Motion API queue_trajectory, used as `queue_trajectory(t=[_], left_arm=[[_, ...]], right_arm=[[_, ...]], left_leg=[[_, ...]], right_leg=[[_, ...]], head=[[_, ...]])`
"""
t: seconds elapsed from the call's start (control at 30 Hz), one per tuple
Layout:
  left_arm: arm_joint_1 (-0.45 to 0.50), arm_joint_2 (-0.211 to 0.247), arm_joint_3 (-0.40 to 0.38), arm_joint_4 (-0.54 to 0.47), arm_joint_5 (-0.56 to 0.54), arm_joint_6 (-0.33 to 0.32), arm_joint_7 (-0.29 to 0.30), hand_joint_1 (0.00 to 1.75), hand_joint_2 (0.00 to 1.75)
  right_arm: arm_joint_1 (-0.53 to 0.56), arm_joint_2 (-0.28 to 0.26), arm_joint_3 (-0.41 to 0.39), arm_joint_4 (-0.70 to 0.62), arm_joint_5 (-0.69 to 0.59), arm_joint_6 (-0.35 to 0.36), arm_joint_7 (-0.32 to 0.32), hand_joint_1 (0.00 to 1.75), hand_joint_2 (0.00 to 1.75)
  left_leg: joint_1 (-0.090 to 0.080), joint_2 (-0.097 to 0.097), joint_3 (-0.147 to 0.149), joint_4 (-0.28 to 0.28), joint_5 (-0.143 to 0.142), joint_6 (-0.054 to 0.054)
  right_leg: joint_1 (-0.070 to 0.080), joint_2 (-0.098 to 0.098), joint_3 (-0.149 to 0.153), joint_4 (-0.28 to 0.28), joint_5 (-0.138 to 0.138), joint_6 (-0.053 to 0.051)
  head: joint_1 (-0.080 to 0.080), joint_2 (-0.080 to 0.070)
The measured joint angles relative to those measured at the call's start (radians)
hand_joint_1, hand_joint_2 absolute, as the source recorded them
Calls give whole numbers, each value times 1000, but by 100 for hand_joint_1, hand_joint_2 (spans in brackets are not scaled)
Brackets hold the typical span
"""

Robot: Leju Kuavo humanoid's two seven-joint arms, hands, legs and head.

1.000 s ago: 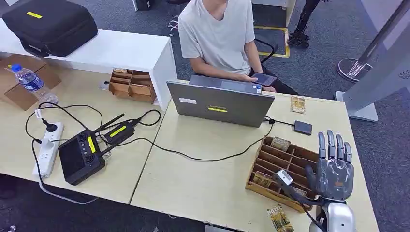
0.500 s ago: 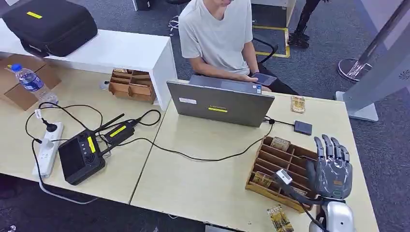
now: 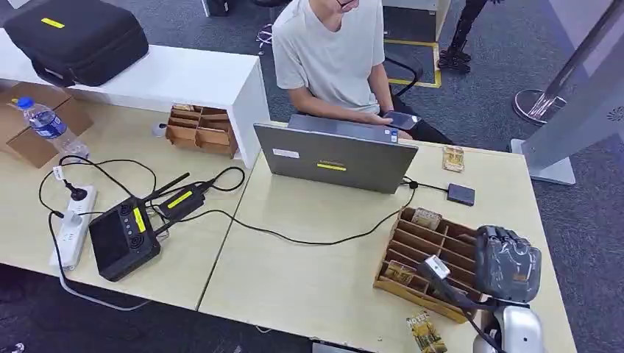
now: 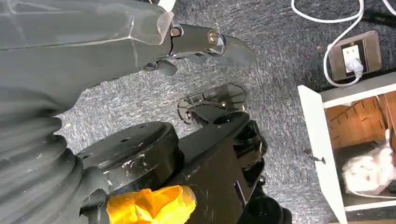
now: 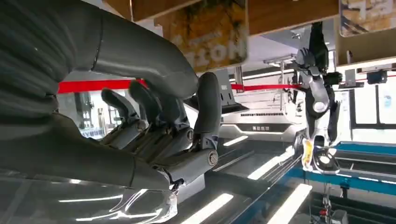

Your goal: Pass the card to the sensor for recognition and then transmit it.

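My right hand (image 3: 506, 262) hangs over the right end of the wooden card tray (image 3: 412, 285), its fingers curled down and in. In the right wrist view the fingers (image 5: 205, 107) bend toward the thumb with nothing between them, and a yellow-brown card (image 5: 208, 32) stands in a tray slot just beyond. More cards (image 3: 427, 218) sit in the tray, and another card (image 3: 425, 331) lies on the table in front of it. A small dark sensor pad (image 3: 461, 194) lies behind the tray on a cable. My left hand (image 4: 93, 42) hangs by the floor, one finger stretched out, holding nothing.
A person sits behind the open laptop (image 3: 336, 156), holding a phone. A lone card (image 3: 453, 158) lies at the far right of the table. A black cable (image 3: 309, 239) crosses the table's middle. A controller (image 3: 123, 237), a power strip and a water bottle (image 3: 48, 126) are on the left table.
My right hand's fingers, upright and spread a second ago, have folded down and curled in over the tray. The arm has stayed nearly in place.
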Motion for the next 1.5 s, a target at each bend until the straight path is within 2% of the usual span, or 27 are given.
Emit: queue_trajectory(t=[0.87, 0.9, 0.93, 1.1, 1.5], left_arm=[[0, 0, 0, 0, 3, 3, 0, 0, 175], [0, 1, 0, 0, 4, 3, 0, 0, 175], [0, 1, 0, 0, 5, 3, 0, 0, 175], [0, 11, 0, 0, 6, -5, 0, 0, 175], [0, 25, 0, 0, 6, -1, 1, 0, 175]], right_arm=[[14, 0, -5, -14, -11, 2, -13, 175, 175], [16, 1, -5, -23, -14, -4, -20, 44, 175], [20, 3, -5, -39, -18, -16, -26, 0, 175], [46, 28, 17, -167, -10, -81, -43, 0, 175], [104, 47, 76, -396, 11, -101, -44, 0, 175]], left_leg=[[0, 0, 0, 0, 0, 0], [0, 0, 0, 0, 0, 0], [0, 0, 0, 0, 0, 0], [0, 0, 0, 0, 0, 0], [0, 0, 0, 0, 0, 0]], right_leg=[[0, 0, 0, 0, 0, 0], [0, 0, 0, 0, 0, 0], [0, 0, 0, 0, 0, 0], [0, 0, 0, 0, 0, -1], [1, 0, 0, 1, -1, -1]], head=[[0, 0], [0, 0], [0, 0], [0, 0], [0, 0]])
